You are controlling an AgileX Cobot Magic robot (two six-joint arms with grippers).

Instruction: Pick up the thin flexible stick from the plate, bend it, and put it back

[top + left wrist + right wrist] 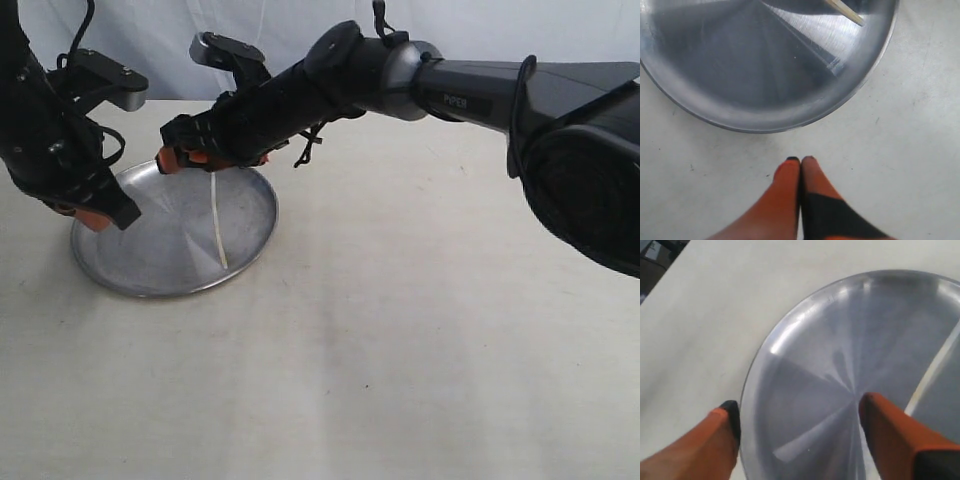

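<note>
Stick (pixel 219 225) is on the plate (pixel 150 285), nobody holding it. It lies straight, on the plate's right half as the exterior camera sees it. One end is close to the front rim, the other runs back under the right gripper (pixel 172 160). The plate sits on the pale table (pixel 400 350), left of centre.

Right gripper: the arm reaches in from the right, well above the plate's far edge. Jaws are wide apart with nothing between them. On the right wrist camera the gripper (pixel 800 415) has one finger about on the rim line. The other finger is over the middle of the plate (pixel 840 330), just beside the stick (pixel 935 367). That finger doesn't touch the stick, and neither tip touches the metal.

Left gripper (pixel 105 212): at the plate's left edge, pointing down. Fingers are pressed together, empty. On the left wrist camera the gripper (pixel 800 161) has its tips over bare table (pixel 900 125), near the plate rim (pixel 765 127) but clear of it. One end of the stick (pixel 845 11) shows on the metal on the side of the plate away from the gripper, well apart from the closed tips.
</note>
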